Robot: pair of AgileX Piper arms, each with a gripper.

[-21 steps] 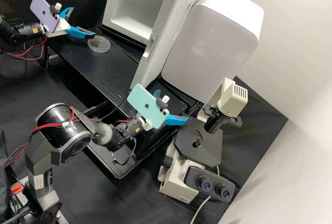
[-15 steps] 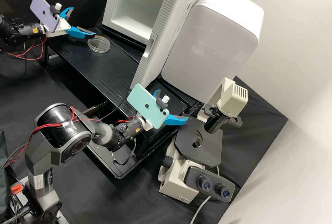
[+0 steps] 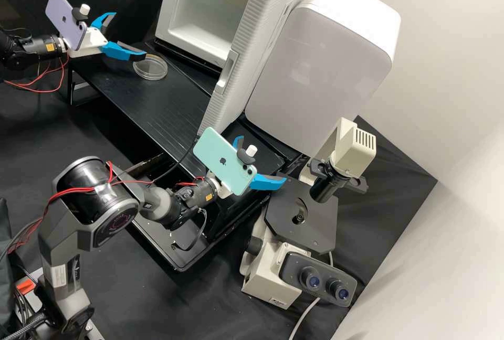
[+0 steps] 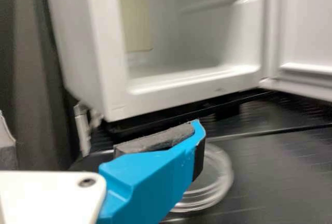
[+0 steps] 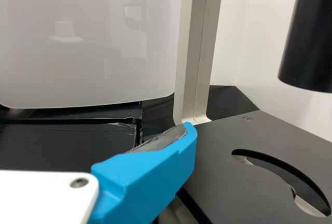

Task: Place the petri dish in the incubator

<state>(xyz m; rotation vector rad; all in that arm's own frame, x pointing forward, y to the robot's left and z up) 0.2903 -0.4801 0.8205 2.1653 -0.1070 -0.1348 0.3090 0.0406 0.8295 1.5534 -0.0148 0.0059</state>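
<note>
Left gripper [image 3: 127, 34] is seen at 10 o'clock in the high view, its fingers [image 3: 123, 51] spread apart with nothing held. Petri dish [image 3: 150, 67] is set flat on the black bench [image 3: 157, 109], at 4 o'clock of that gripper. The lower fingertip is placed over the dish's rim; contact cannot be told. Incubator [image 3: 170, 9] is found at 12 o'clock with its door [image 3: 252, 41] swung open, and the dish is set just outside the open chamber. Right gripper [image 3: 262, 160] is held near centre, fingers parted and empty, beside the microscope [image 3: 299, 224] at 5 o'clock.
</note>
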